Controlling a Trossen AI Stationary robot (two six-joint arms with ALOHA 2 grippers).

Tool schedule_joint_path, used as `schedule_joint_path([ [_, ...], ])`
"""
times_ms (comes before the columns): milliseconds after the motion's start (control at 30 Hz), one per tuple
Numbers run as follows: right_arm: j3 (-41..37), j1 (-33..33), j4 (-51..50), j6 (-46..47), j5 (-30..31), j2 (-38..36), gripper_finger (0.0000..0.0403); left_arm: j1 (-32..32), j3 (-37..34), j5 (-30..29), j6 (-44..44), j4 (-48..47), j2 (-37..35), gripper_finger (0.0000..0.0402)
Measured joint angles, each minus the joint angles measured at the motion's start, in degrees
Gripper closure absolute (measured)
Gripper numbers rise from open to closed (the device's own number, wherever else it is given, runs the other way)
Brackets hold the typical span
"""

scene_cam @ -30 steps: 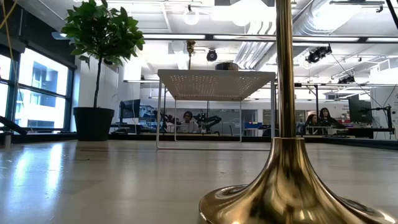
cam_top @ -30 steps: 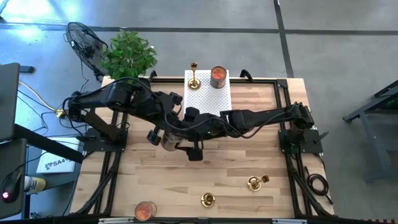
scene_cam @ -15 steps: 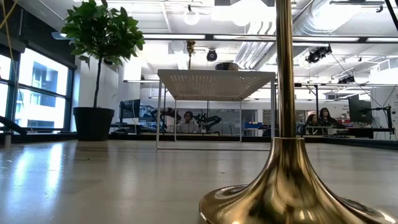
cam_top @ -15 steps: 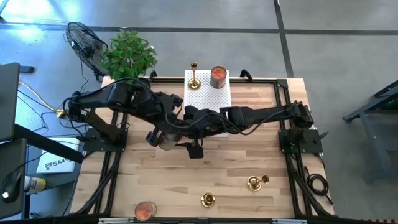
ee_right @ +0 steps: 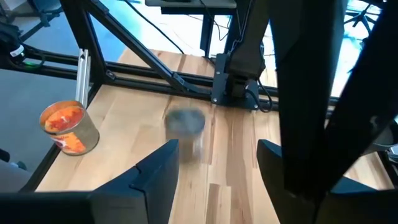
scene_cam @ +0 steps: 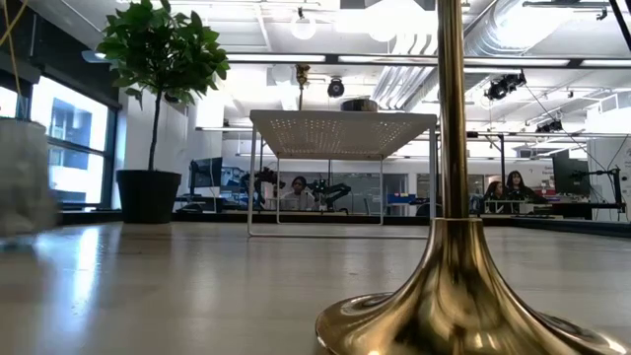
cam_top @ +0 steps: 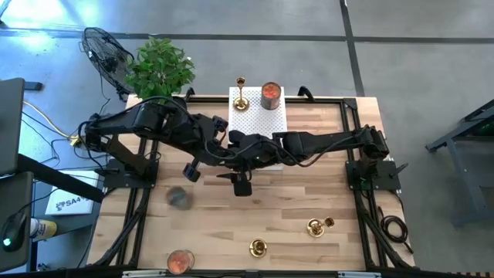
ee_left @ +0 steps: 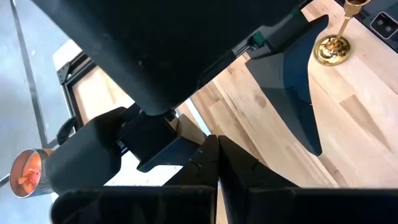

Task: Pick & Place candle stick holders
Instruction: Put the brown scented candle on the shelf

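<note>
Three gold candle stick holders show. One (cam_top: 241,94) stands on the far left corner of the white perforated block (cam_top: 258,116). One (cam_top: 258,248) stands near the table's front edge and fills the low view (scene_cam: 449,296). One (cam_top: 316,226) rests on the table to its right. My left gripper (ee_left: 216,155) is shut and empty above the table's middle (cam_top: 225,157). My right gripper (ee_right: 217,168) is open beside it (cam_top: 219,153), with nothing between its fingers. A blurred grey tumbler (cam_top: 179,198) is on the table, left of and nearer than both grippers.
An orange-filled jar (cam_top: 270,94) stands on the white block, and another (cam_top: 180,261) stands at the near edge. A black frame (cam_top: 139,193) runs around the table. A potted plant (cam_top: 158,68) and a fan (cam_top: 104,52) stand behind the far left corner.
The grey tumbler, which hung just below the two meeting grippers, has dropped away toward the table's left near side. It now shows blurred on the wood and has come into the low view at the left. Both arms have kept their places.
</note>
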Motion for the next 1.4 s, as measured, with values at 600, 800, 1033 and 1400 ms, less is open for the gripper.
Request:
schedule_joint_path([
  [600, 0.2, 3.2, -12.1, 1.7, 5.8, -2.7, 0.0195, 0.1, -0.2, -7.9, -5.6, -4.1, 0.0, 0.0401],
  [800, 0.1, 4.8, -18.9, 4.9, 11.1, -4.5, 0.0195, 0.1, -0.1, -7.5, -15.1, -13.5, -0.4, 0.0401],
  [1033, 0.1, 6.4, -24.1, 7.8, 15.1, -4.7, 0.0194, 0.1, -0.1, -4.1, -25.3, -15.5, -1.4, 0.0401],
  [1400, 0.1, 6.3, -38.1, 18.9, 23.2, -4.7, 0.0194, 0.0, -0.1, 6.9, -30.3, -15.6, -5.5, 0.0401],
])
